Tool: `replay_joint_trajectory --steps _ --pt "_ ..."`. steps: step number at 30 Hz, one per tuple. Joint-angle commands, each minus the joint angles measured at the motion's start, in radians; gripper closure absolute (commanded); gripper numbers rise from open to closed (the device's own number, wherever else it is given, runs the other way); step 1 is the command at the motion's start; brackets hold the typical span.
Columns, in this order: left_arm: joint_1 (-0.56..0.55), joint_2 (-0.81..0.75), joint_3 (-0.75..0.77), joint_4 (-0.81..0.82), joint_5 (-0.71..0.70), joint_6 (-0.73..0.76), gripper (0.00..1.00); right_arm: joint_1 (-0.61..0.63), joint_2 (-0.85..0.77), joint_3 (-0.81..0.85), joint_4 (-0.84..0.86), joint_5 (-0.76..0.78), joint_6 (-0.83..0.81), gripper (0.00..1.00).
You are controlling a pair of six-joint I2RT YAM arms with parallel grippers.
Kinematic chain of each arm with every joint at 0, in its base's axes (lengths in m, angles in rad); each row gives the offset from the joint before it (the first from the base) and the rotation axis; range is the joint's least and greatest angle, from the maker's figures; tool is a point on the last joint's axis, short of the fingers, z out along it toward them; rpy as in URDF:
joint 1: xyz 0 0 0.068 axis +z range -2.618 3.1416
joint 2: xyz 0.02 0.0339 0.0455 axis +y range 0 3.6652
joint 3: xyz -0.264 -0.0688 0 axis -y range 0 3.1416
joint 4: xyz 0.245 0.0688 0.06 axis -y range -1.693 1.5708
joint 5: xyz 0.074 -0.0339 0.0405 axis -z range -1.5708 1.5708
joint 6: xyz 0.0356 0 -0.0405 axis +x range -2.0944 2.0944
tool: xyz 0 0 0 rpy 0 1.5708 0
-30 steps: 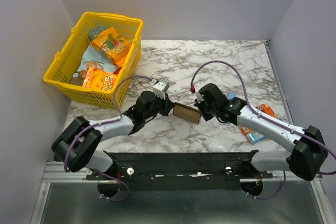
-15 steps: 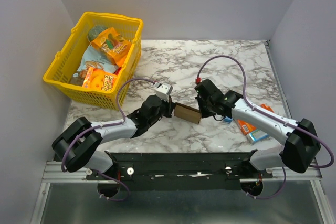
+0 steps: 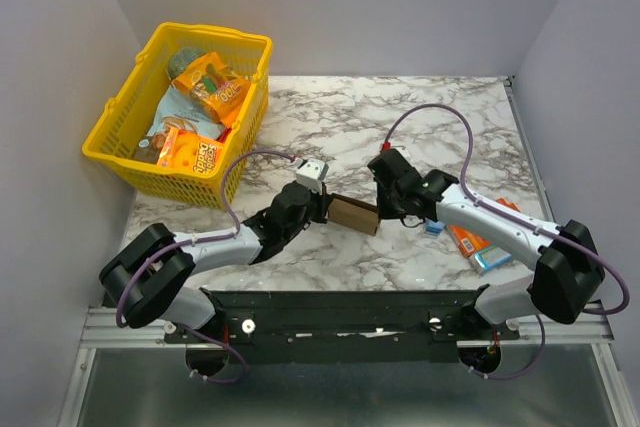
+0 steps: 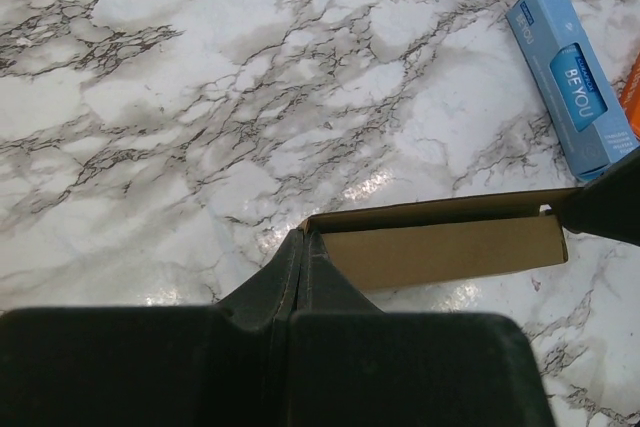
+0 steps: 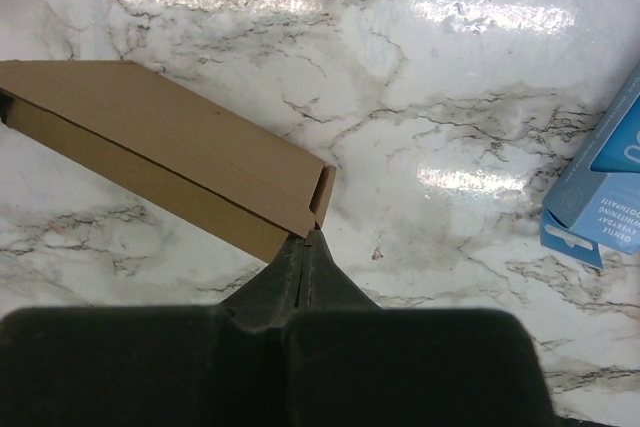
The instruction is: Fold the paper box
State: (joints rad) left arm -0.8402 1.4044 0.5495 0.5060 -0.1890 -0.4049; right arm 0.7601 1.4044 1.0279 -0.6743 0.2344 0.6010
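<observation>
The paper box (image 3: 355,215) lies near the middle of the bench (image 3: 420,117), a little toward the near edge, held between the two arms. The left claw (image 3: 326,209) is pressed together on the box's left end flap. The right claw (image 3: 381,215) pinches the opposite corner. Both wrist views show the fingertips meeting on thin cardboard. The hold is by the edges only, so if the arms pull apart or twist unevenly, I judge a flap could slip free or tear. A blue packet (image 3: 433,228) and an orange packet (image 3: 468,241) lie just beside the right arm; a sweep toward the right edge would shove them. Open marble lies toward the far edge, and the yellow basket (image 3: 160,177) sits at the far left corner.
</observation>
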Motion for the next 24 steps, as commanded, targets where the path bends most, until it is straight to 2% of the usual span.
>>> replay_joint_trajectory --steps 1,11,24 --pt "-0.034 0.033 -0.025 -0.161 0.057 -0.009 1.00 0.007 0.053 0.024 0.097 -0.049 0.063 0.99" --pt "-0.042 0.027 -0.037 -0.149 0.057 -0.015 1.00 -0.005 0.059 0.031 0.123 -0.058 0.108 0.99" --pt "-0.049 0.041 -0.028 -0.153 0.043 -0.022 1.00 -0.007 -0.038 -0.126 0.245 -0.058 0.289 0.99"
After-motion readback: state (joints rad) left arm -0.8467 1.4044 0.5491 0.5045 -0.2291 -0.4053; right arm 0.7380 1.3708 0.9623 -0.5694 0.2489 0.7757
